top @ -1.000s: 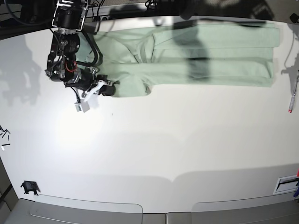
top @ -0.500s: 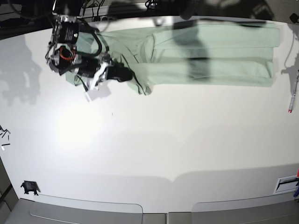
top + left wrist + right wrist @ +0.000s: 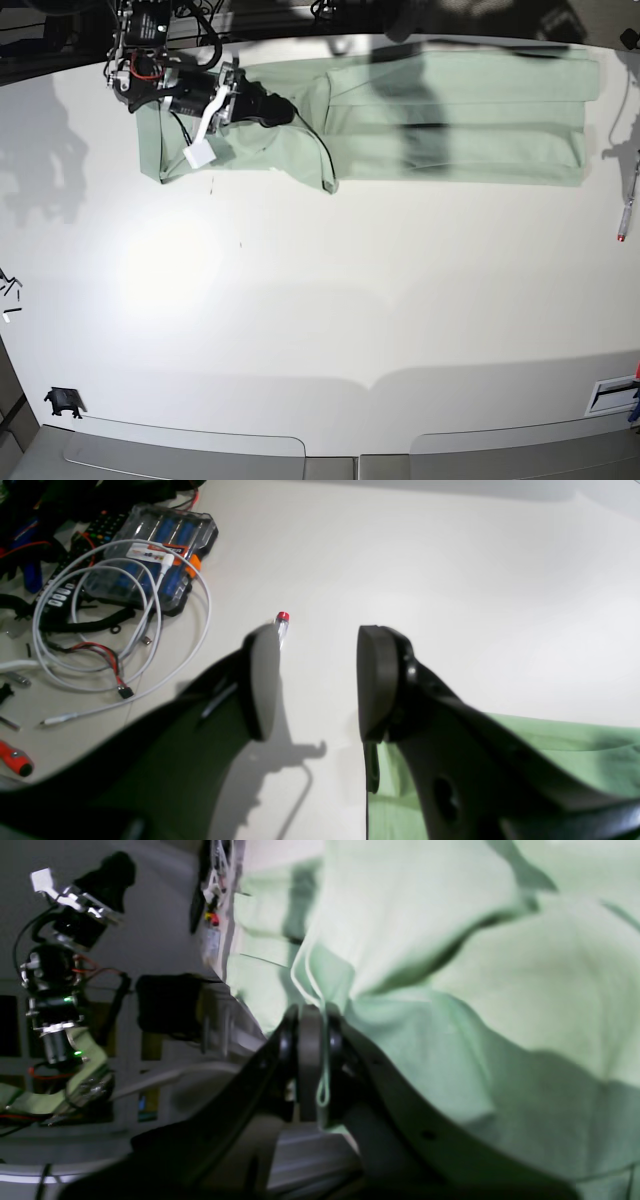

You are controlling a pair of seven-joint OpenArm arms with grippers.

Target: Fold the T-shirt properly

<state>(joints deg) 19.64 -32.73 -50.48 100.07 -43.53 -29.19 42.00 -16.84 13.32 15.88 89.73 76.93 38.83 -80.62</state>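
Note:
The pale green T-shirt (image 3: 450, 110) lies in a long folded band along the far edge of the white table (image 3: 320, 300). Its left end (image 3: 180, 140) is rumpled and partly lifted. My right gripper (image 3: 278, 110) hovers over that left part, shut on a fold of the T-shirt. The right wrist view shows the jaws of the right gripper (image 3: 314, 1020) pinching a hemmed edge of the T-shirt (image 3: 450, 965). My left gripper (image 3: 317, 680) stands open above bare table beyond the shirt's end, with nothing between its fingers. A corner of the T-shirt (image 3: 575, 740) shows beside it. That arm is outside the base view.
A red-capped pen (image 3: 624, 215) lies near the table's right edge; this pen (image 3: 282, 620) shows just beyond my left fingers. A clear bit case (image 3: 150, 555), white cable (image 3: 125, 630) and red-handled screwdriver (image 3: 15, 760) clutter that side. A small black part (image 3: 62, 402) sits at the front left.
My right gripper has carried the shirt's edge away from the table's middle toward the far edge and to the right. The left end is still rumpled.

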